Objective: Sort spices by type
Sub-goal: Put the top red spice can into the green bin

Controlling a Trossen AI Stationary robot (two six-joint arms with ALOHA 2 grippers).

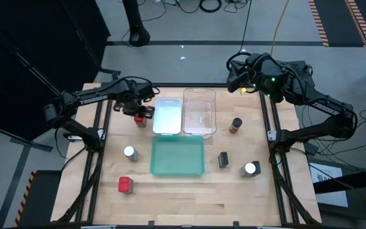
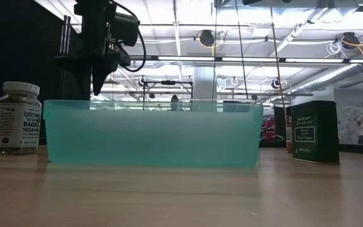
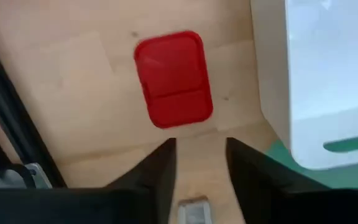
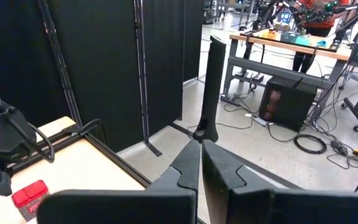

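— So where are the trays?
— Mid-table: green plastic tray (image 1: 177,157) nearest, white tray (image 1: 168,116) and clear tray (image 1: 199,112) behind it.

— And the arms?
— Left gripper (image 3: 199,163) hovers, fingers parted, holding nothing, over a red boxy tin (image 3: 173,77) left of the white tray. Right gripper (image 4: 201,163) waits at the far right corner, fingers together.
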